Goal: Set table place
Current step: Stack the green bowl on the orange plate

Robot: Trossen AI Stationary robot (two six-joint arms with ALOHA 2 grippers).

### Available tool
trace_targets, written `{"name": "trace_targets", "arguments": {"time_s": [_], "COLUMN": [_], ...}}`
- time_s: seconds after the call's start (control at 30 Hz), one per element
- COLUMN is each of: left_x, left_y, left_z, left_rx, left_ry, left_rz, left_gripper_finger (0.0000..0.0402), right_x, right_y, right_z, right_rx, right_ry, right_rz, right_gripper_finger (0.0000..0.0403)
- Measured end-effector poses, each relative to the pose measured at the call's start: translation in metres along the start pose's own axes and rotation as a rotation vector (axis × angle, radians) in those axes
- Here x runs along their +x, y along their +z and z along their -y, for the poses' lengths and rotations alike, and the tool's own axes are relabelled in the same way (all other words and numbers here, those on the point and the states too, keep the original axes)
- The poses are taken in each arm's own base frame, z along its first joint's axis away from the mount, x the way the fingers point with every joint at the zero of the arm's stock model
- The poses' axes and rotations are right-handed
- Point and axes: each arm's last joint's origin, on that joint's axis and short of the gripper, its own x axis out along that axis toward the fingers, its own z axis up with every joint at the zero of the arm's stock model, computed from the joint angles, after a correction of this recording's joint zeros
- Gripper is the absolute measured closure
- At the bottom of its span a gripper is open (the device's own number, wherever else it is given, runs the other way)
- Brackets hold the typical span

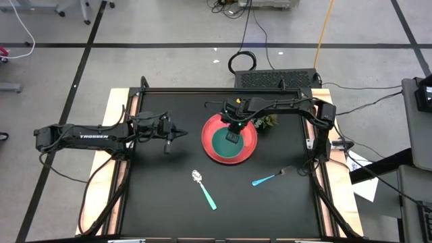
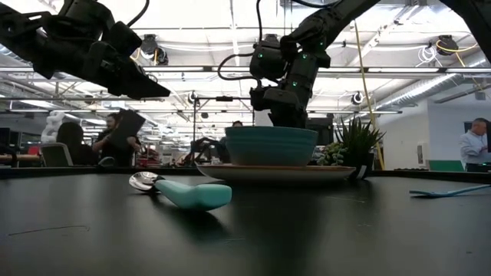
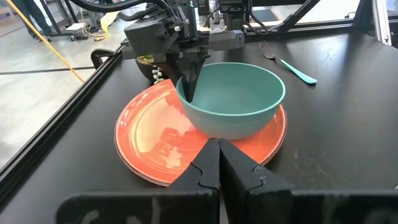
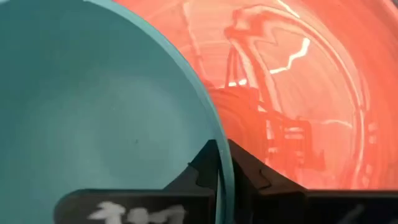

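Note:
A flat round red plate (image 1: 210, 138) lies on the black table (image 1: 162, 196), right of centre toward the far edge. A teal bowl (image 1: 228, 144) stands on it, also seen in the low view (image 2: 270, 146). My right gripper (image 1: 233, 132) is above the bowl's far rim, shut on it. My left gripper (image 1: 183, 133) is shut and empty, above the table left of the plate, pointing at it (image 3: 219, 146). My right gripper pinches the bowl's rim (image 4: 219, 134) on its far side, one finger inside the bowl and one outside. The fingers come from above, pointing down (image 3: 189, 87). The bowl is upright, its base on the red plate (image 2: 276, 172).
A teal-handled spoon (image 1: 204, 189) lies near the table's middle front. A teal-handled fork (image 1: 270, 178) lies to the right of it. A small plant (image 1: 266, 121) stands just behind the plate on the right. People sit in the room beyond the table.

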Motion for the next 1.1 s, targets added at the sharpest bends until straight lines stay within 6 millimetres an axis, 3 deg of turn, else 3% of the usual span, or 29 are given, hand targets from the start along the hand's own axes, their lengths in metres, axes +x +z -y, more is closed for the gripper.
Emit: {"name": "trace_targets", "arguments": {"time_s": [0.7, 1.1], "left_x": [0.000, 0.000], "left_y": [0.000, 0.000], "left_z": [0.000, 0.000], "left_rx": [-0.006, -0.006], "left_ry": [0.000, 0.000], "left_rz": [0.000, 0.000], "left_gripper_finger": [0.0398, 0.0398], "right_x": [-0.012, -0.012], "right_y": [-0.002, -0.005], "right_z": [0.030, 0.032], "right_rx": [0.088, 0.095], "right_ry": [-0.033, -0.030], "right_rz": [-0.010, -0.029], "right_gripper_finger": [0.0402, 0.0402]}}
